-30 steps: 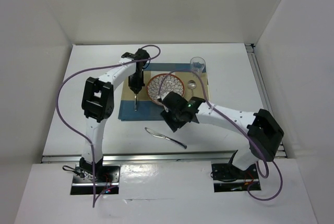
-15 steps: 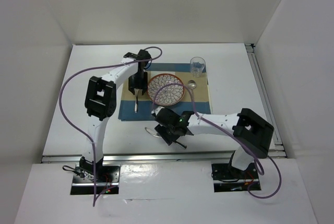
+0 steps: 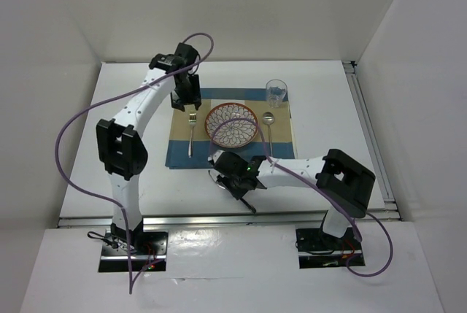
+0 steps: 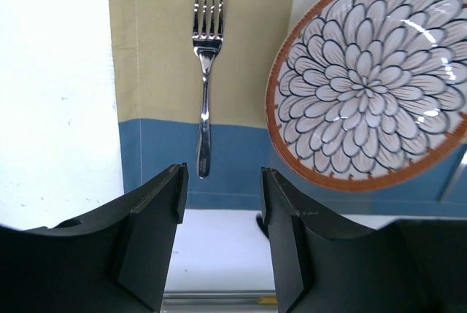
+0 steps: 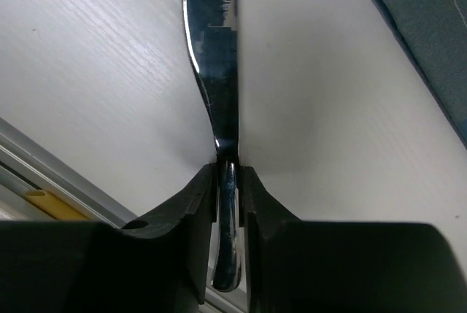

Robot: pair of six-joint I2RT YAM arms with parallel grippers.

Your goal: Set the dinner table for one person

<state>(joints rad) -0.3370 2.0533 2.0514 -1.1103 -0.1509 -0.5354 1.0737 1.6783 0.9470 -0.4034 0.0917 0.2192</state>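
On the white dinner table (image 3: 328, 109) lies a blue-and-tan placemat (image 3: 281, 138). It carries a flower-patterned plate (image 3: 232, 125), a fork (image 3: 191, 132) on the plate's left and a spoon (image 3: 268, 127) on its right. My left gripper (image 3: 188, 100) hangs open above the fork's tines; in its wrist view the fork (image 4: 206, 79) and the plate (image 4: 372, 79) lie beyond the empty gap of the left gripper (image 4: 221, 182). My right gripper (image 5: 228, 174) is shut on the handle of the knife (image 5: 215, 72), which lies on the bare table in front of the placemat, by the right gripper (image 3: 232, 182).
A clear glass (image 3: 276, 93) stands at the placemat's far right corner. A metal rail (image 3: 219, 218) runs along the table's near edge, close in front of the right gripper. White walls enclose the table on three sides.
My left gripper let go of the fork, opened and rose. My right gripper came down from the plate to the knife and shut on its handle.
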